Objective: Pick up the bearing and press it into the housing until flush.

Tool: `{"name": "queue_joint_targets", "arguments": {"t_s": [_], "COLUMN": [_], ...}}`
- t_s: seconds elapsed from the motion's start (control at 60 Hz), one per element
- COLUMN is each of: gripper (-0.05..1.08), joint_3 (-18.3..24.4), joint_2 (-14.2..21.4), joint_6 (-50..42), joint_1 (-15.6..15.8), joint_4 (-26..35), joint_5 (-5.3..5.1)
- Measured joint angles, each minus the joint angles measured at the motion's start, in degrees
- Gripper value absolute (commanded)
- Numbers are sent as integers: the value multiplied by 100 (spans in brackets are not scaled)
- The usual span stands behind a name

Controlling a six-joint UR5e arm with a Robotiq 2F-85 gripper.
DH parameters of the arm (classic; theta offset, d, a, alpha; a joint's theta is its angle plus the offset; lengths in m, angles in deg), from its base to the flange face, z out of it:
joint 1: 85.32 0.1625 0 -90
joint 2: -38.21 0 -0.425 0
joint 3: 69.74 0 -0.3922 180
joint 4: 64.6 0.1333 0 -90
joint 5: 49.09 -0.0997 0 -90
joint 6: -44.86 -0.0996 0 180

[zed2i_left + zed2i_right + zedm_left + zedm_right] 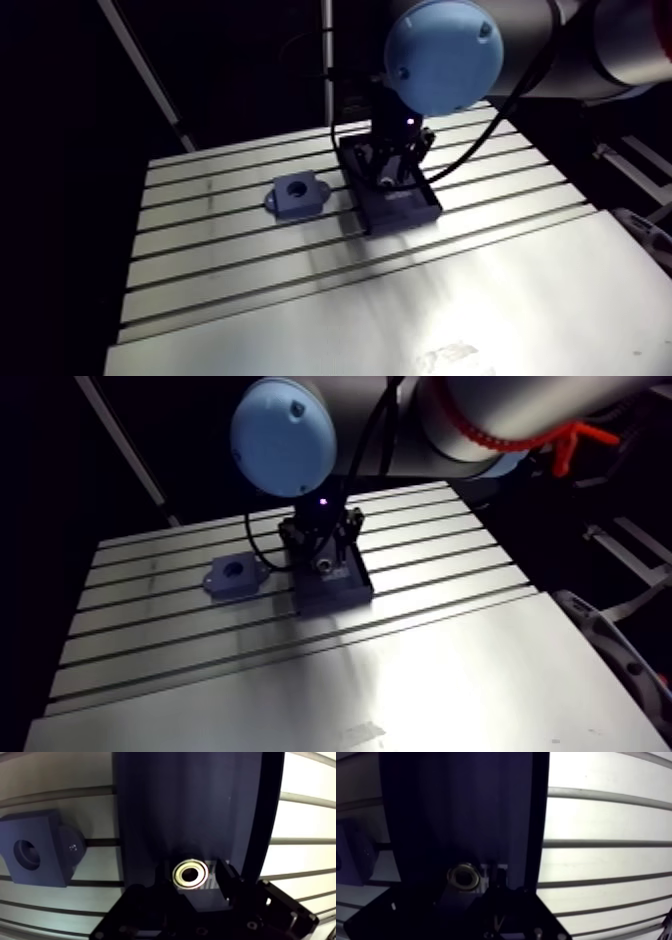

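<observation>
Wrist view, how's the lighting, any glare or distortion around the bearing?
Wrist view: the bearing gleams inside the dark tray; the table beside it glares white, slots bowed. Arm view: sheen on the near table, housing dim but readable.

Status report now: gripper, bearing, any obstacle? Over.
Gripper down inside dark rectangular tray, at silver ring bearing; grasp unclear. Dark blue square housing beside tray, bore empty. Nothing between them.

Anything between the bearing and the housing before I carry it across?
Only the rim of the dark tray, in which the bearing lies; the housing stands on the table beside it. Nothing else visible lies between them.
</observation>
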Motion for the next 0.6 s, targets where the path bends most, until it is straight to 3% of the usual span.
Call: {"name": "queue_joint_targets", "arguments": {"t_s": [0.6], "gripper": [44], "joint_3": [-28], "joint_2": [18], "joint_6": [-6], "joint_1": [0], "joint_4": [17], "joint_5": [-9]}}
